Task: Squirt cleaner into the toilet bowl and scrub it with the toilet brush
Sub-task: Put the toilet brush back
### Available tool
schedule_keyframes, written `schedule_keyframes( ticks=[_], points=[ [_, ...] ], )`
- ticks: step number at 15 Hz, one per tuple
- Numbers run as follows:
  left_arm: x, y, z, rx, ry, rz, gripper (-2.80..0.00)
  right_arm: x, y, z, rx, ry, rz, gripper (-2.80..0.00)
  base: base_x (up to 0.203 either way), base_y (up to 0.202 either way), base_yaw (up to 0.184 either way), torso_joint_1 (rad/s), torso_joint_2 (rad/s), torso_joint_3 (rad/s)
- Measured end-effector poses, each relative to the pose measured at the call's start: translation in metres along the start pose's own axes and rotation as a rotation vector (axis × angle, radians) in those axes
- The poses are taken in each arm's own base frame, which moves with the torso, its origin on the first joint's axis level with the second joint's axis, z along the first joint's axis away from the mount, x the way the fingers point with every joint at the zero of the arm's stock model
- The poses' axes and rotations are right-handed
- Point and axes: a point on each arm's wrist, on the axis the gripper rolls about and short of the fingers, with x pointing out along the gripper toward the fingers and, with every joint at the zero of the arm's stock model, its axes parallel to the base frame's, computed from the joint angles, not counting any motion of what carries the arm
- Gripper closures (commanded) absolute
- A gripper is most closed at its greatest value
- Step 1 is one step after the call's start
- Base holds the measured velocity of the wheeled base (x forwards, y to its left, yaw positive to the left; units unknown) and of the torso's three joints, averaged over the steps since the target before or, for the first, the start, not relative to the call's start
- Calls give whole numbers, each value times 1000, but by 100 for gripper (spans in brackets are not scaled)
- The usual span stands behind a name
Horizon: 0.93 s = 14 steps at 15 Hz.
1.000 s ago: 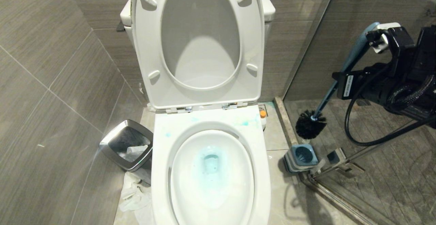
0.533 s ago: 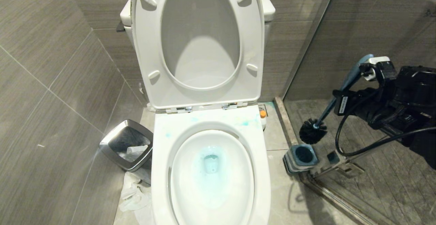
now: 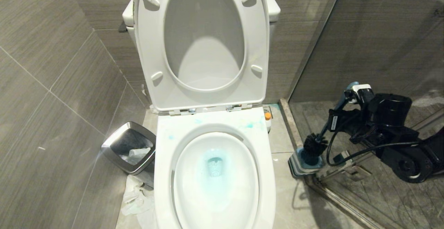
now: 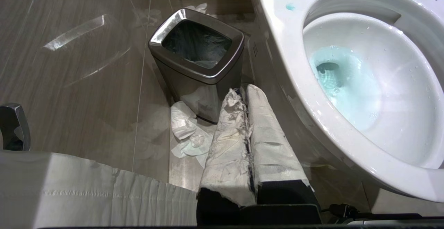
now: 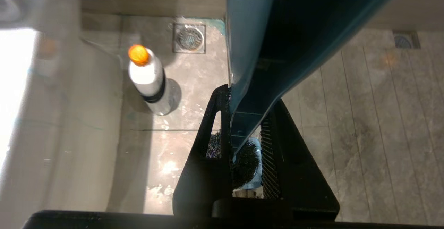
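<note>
My right hand point(image 3: 341, 112) was low beside the toilet, to its right near the glass shower screen, pinching the toilet brush point(image 3: 321, 133) by its blue handle. The fingers point(image 5: 270, 152) were pressed against that handle from both sides, seen plainly from the right wrist. The brush leaned, handle up toward my wrist, and its black bristle head point(image 3: 314, 145) was at the mouth of the square blue-and-grey holder point(image 3: 295, 164) on the floor; how deep it was in, if at all, I could not tell.

The toilet bowl point(image 3: 163, 173) stood in front of me with seat and lid point(image 3: 149, 66) raised against the tank. Pale blue water lay around the drain point(image 3: 215, 163), and blue smears marked the rim at the back point(image 3: 248, 125).

The cleaner bottle point(image 5: 147, 78), white with an orange cap point(image 3: 267, 116), stood upright on the floor tiles between the toilet base and the shower threshold, behind the holder and apart from it. A square floor drain point(image 5: 189, 38) lay just beyond it.

My left hand point(image 4: 244, 99) hung on the other side of the toilet, its two paper-wrapped fingers point(image 4: 229, 142) pressed together and empty. Just past them stood a small steel-rimmed bin point(image 4: 197, 60), with crumpled tissue point(image 4: 187, 132) on the floor at its foot.
</note>
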Motion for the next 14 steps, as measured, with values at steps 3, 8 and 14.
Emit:
schedule_keyframes(
  ticks=[3,8,14],
  points=[
    [0,0,0,0,0,0,0,20,1,-29,-4,26,-10,0,0,0,0,0,0,0],
    [0,0,0,0,0,0,0,48,-1,-73,-10,55,-35,0,0,0,0,0,0,0],
    [0,0,0,0,0,0,0,73,-3,-98,-12,80,-51,0,0,0,0,0,0,0]
  ],
)
